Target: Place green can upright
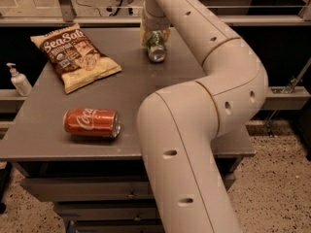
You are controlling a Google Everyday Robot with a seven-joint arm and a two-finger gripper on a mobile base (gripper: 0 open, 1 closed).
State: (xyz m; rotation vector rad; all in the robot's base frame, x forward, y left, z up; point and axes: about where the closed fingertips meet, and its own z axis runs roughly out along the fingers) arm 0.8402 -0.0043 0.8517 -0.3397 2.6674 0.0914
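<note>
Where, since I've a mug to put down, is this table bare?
Bare table lies between the chip bag, the red can and the arm; also a patch left of the red can, below the bag. It is crowded at the far edge, where the hand is at the green can, and the arm hides the right side.
</note>
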